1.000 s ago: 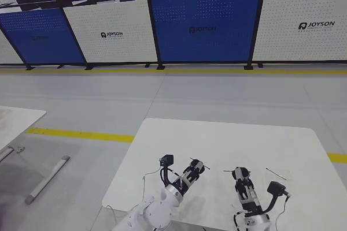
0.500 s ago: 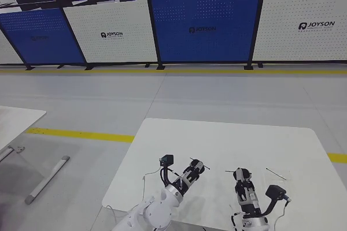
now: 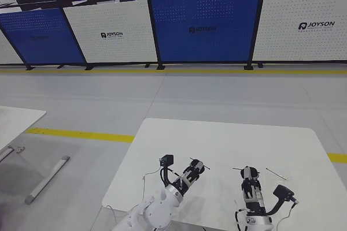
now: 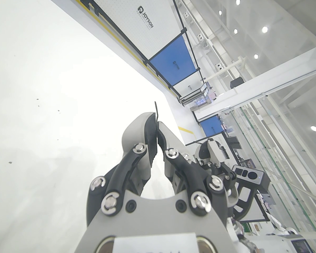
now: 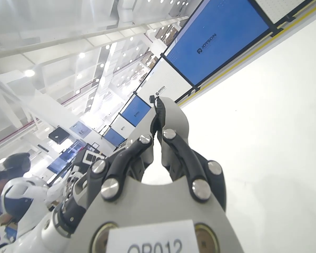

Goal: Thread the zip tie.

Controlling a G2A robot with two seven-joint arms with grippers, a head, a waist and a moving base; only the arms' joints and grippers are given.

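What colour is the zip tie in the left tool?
The zip tie is black; the left wrist view shows it best.

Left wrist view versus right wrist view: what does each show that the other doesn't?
Left wrist only: a thin black plastic strip poking past the tips of the shut left gripper. Right wrist only: a black zip tie end with a small square head, pinched in the shut right gripper. Both: the white table and the blue and white perforated wall panels.
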